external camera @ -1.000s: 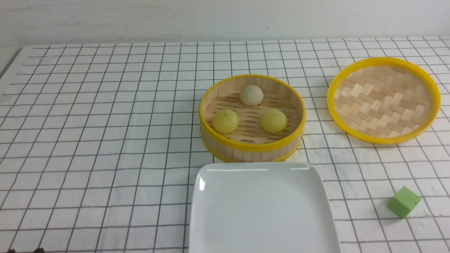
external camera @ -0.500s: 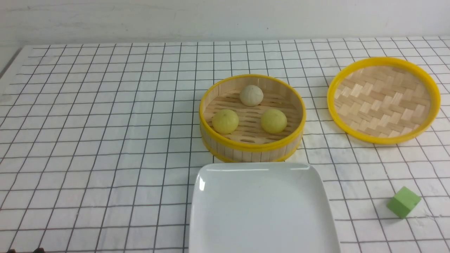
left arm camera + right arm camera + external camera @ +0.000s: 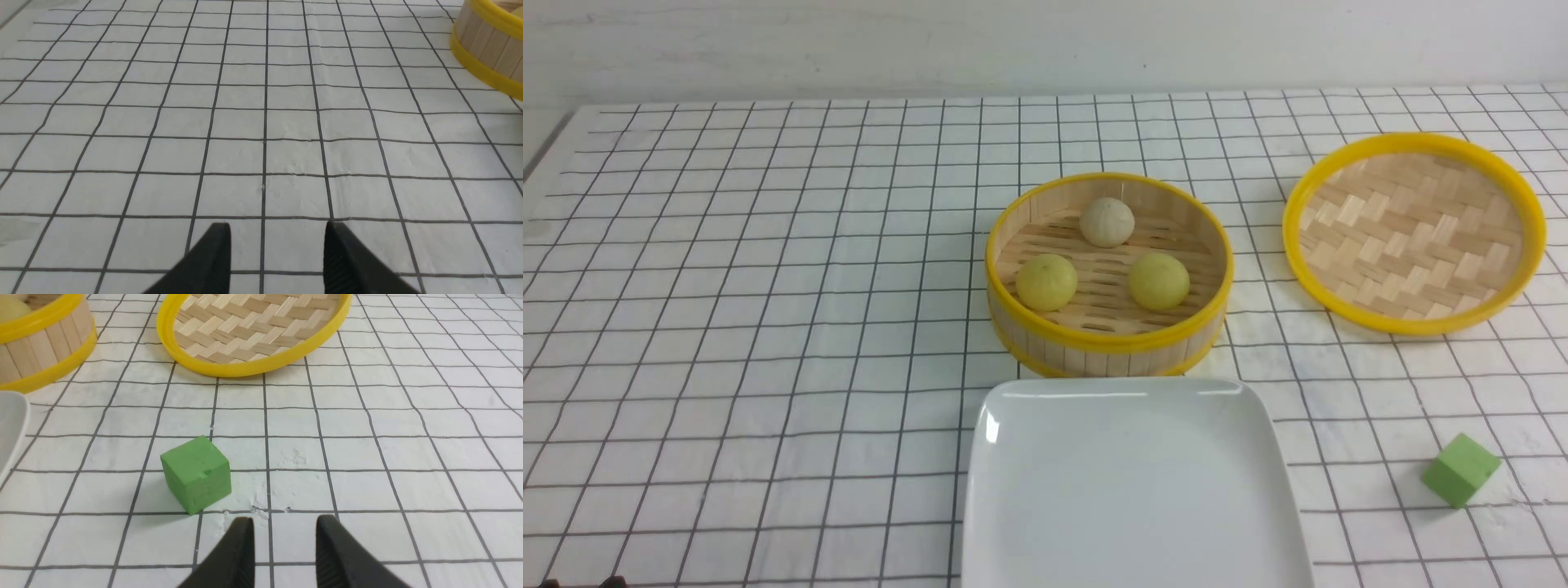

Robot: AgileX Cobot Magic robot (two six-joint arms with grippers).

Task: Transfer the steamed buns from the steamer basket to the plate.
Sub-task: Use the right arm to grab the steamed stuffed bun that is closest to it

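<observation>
Three steamed buns lie in the steamer basket (image 3: 1107, 339) at mid-table: an off-white one (image 3: 1107, 221) at the back and two pale yellow ones (image 3: 1046, 282) (image 3: 1158, 281) in front. The white plate (image 3: 1131, 490) sits just in front of the basket with nothing on it. In the left wrist view my left gripper (image 3: 277, 226) stands open over bare gridded cloth, with the basket's wall (image 3: 486, 69) far off to one side. My right gripper (image 3: 284, 519) is open too, nothing between its fingers, low over the cloth close to a green cube (image 3: 196, 473).
A shallow woven lid (image 3: 1413, 233) with a yellow rim lies to the right of the basket. The green cube (image 3: 1460, 469) sits at the front right, beside the plate. A white gridded cloth covers the table, and a pale wall runs along the back.
</observation>
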